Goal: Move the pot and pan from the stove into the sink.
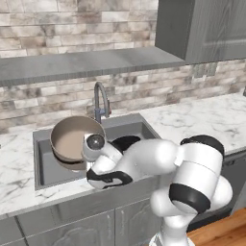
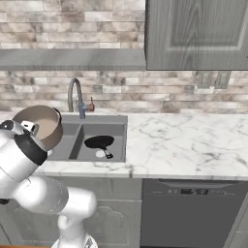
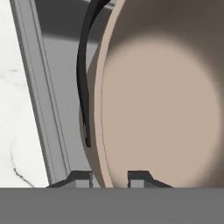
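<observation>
Stone-tile wall point(image 2: 121, 89), grey cabinets point(image 2: 196, 34), marble counter point(image 2: 189, 140).

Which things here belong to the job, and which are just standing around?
Part of the job:
pot, tilted over the sink, rim clamped in the gripper
pan, lying in the sink
sink

Just there:
faucet
marble counter
wall cupboard
dishwasher

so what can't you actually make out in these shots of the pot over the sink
- Left base view: the shallow black frying pan and much of the grey steel sink basin lie behind the white arm.
- Hand view: the round tan-brown pot is cut off by the top and right edges; its far handle is hidden.
- Right base view: whether the pot touches the sink floor; the arm covers its base.
</observation>
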